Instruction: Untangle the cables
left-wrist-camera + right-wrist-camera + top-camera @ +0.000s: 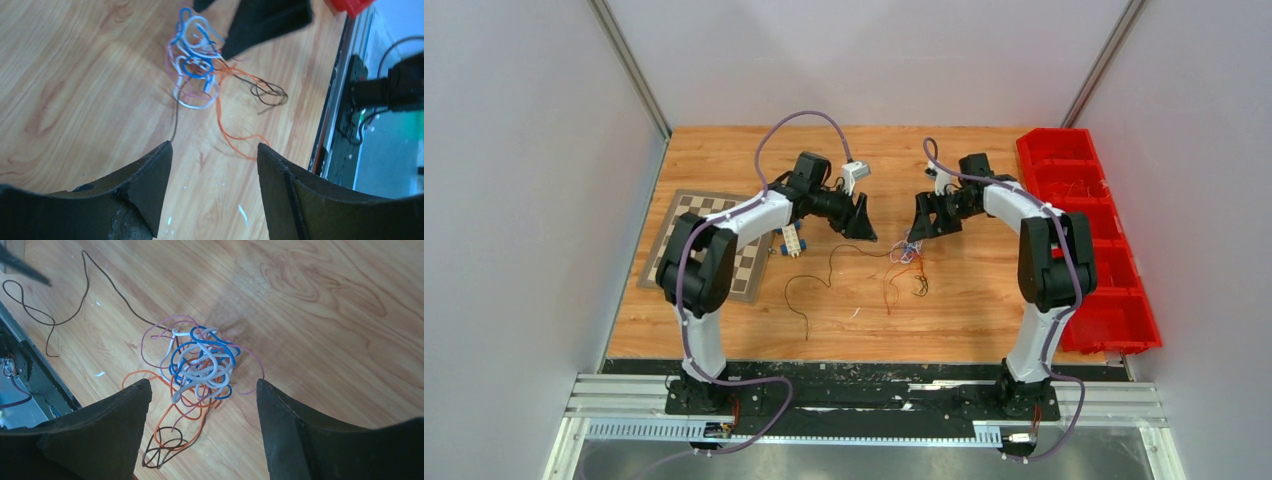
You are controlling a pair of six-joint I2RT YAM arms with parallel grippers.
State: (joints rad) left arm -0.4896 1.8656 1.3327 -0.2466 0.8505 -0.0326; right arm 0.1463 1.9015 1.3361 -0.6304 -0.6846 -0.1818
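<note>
The right jaws, spread and empty, hang straight over the knot of cables (pixel 202 365), nearer than the left jaws, also spread and empty, which face it from short of it. The knot lies mid-surface (pixel 724 150), loose strands (pixel 219 112) trailing toward the near edge.

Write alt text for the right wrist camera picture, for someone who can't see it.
A small knot of blue, white, purple and orange cables lies on a wooden table just ahead of the right gripper, whose open jaws hold nothing. A dark brown strand trails off to the upper left.
</note>
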